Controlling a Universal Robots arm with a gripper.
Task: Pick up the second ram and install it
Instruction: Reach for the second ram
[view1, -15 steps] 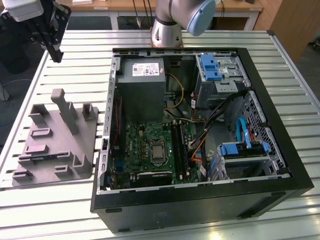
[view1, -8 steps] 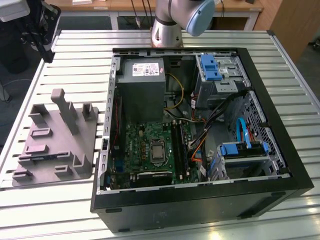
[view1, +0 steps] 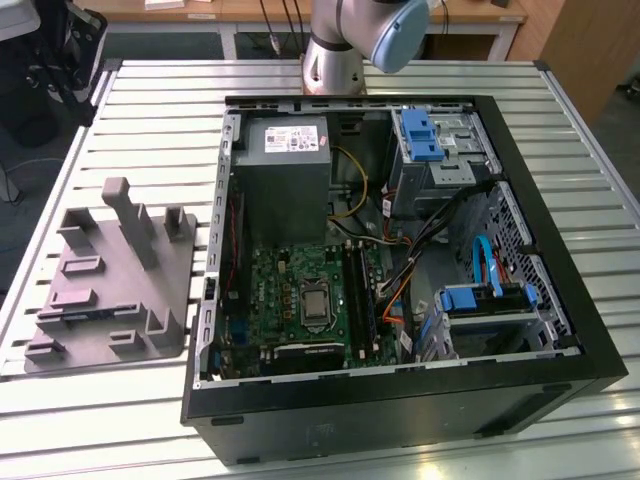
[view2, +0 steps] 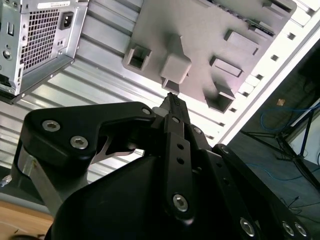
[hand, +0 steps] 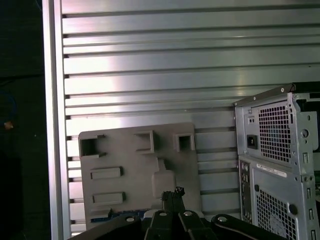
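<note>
Hovering over the grey fixture (hand: 125, 160), the gripper (hand: 172, 192) held its fingers pressed together on nothing, as both wrist views showed. The second ram (hand: 106, 215) lay in holders set in from the fixture's front edge, well away from the fingertips, its long axis parallel to that edge. The open case (view1: 400, 410) stood to the exterior view's right of the fixture.

Slatted alu table (view1: 150, 100), wood desk (view1: 470, 15) behind, dark floor (view1: 25, 215).
</note>
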